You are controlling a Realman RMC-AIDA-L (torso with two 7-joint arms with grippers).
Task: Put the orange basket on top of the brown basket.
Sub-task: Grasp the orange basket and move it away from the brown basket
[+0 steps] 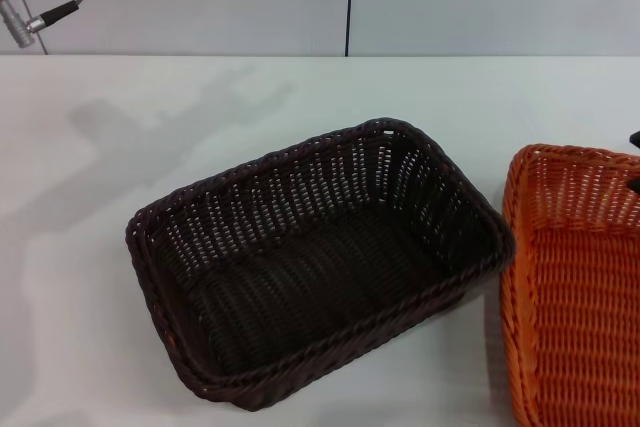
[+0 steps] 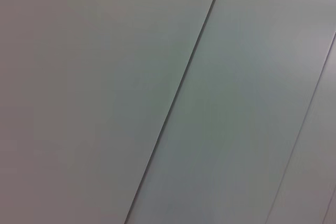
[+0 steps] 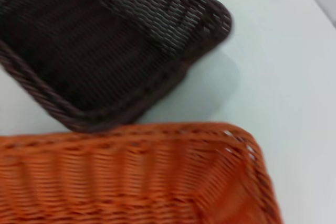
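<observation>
sitting on the white table, the bright orange woven basket lies just right of the dark brown woven basket, unstacked; both grippers are empty.

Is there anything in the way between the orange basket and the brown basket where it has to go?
Nothing visible. The orange basket sits on the white table right beside the brown basket, on its right, rims nearly touching. The brown basket looks empty inside, so its top is free.
</observation>
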